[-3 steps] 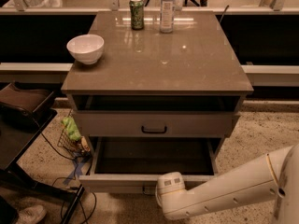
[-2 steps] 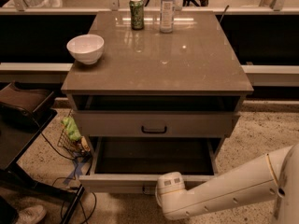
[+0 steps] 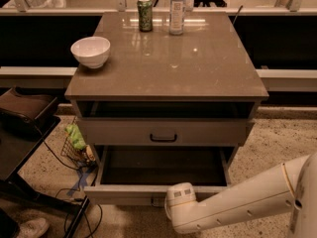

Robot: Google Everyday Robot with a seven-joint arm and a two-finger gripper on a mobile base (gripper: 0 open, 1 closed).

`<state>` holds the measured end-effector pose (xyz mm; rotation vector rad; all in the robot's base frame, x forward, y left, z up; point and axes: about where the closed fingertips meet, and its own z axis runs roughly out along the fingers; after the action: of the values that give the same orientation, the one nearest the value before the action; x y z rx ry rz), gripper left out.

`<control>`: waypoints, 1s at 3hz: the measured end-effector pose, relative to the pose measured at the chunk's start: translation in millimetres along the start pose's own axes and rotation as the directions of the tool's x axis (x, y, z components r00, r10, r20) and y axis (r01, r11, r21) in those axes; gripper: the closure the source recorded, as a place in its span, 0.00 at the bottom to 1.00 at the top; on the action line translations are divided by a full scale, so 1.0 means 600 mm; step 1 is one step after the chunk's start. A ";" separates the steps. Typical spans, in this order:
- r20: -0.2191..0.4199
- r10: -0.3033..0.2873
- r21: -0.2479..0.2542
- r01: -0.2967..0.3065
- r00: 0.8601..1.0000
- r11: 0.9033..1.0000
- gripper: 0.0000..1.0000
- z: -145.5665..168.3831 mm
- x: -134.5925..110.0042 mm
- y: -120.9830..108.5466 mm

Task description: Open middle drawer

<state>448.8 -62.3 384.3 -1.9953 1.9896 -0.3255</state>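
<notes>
The top drawer (image 3: 163, 132) is a wide grey-beige front with one small black bar handle (image 3: 163, 138). It sits pushed in flush under the cabinet's top slot. Below it the middle drawer (image 3: 148, 193) stands pulled out, its inside dark. My white arm (image 3: 237, 202) comes in from the lower right. Its rounded wrist end lies against the middle drawer's front edge. My gripper (image 3: 159, 201) is low at that front edge, well below the top drawer's handle and mostly hidden by the wrist.
On the cabinet top (image 3: 198, 68) stand a white bowl (image 3: 90, 51), a green can (image 3: 145, 14) and a clear water bottle (image 3: 177, 9). A wire basket with a green bag (image 3: 76, 142), cables and a dark chair (image 3: 25, 113) are on the left floor.
</notes>
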 end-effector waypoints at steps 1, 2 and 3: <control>0.000 0.000 0.000 0.000 1.000 1.000 0.62 0.000 0.000 0.000; 0.000 0.000 0.000 0.000 1.000 1.000 0.39 0.000 0.000 0.000; 0.000 0.000 0.000 0.000 1.000 1.000 0.40 0.000 0.000 0.000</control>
<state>448.7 -62.3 384.1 -1.9953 1.9897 -0.3253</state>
